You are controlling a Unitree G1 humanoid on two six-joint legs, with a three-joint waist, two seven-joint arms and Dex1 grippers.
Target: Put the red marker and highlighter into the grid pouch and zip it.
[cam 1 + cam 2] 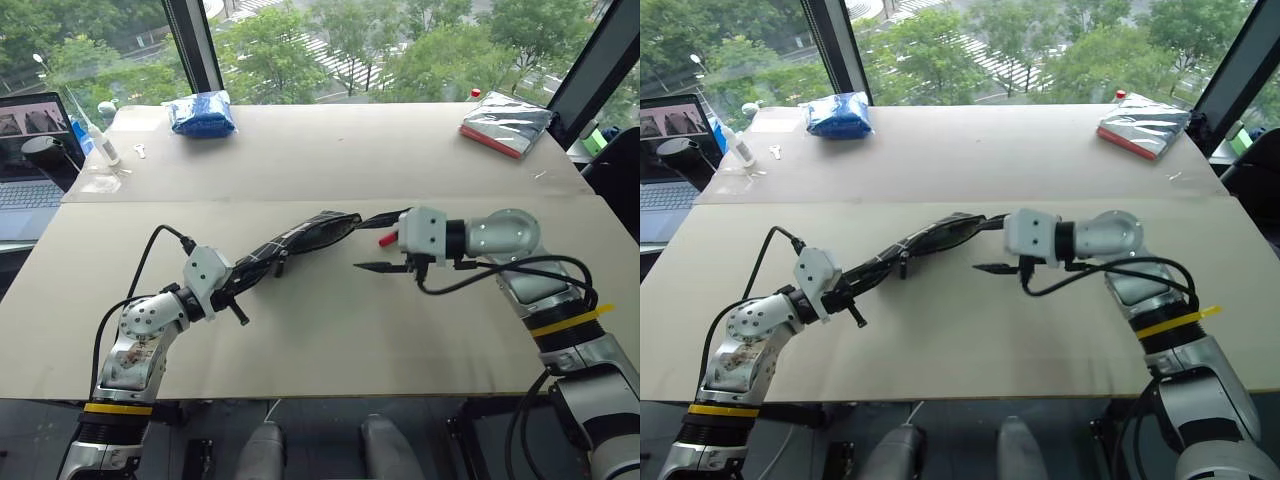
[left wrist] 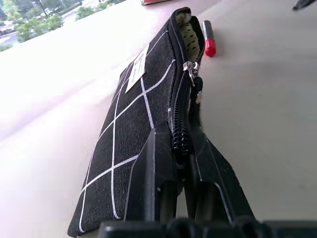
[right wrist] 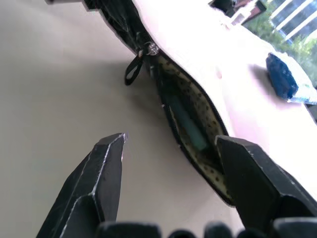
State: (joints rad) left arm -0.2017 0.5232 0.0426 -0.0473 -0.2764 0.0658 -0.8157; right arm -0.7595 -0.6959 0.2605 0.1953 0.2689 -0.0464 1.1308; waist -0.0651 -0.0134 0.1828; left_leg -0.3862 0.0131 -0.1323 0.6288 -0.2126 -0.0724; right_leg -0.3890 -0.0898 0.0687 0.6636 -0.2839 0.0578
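The grid pouch (image 1: 300, 238) is soft, light fabric and will fold easily, so the left tool (image 2: 181, 148) is clenched on its closed end by the zipper seam. The right tool (image 3: 171, 148) is released just before the open mouth, where the highlighter (image 3: 185, 124) lies inside. The slim, probably slippery red marker (image 2: 208, 38) rests on the bench (image 1: 320, 340) beside that mouth.

Highlighter (image 3: 185, 124) inside grid pouch (image 2: 138, 129); red marker (image 2: 208, 37) beside it.

No text is legible (grid pouch (image 2: 143, 99) label (image 2: 137, 74) unreadable).
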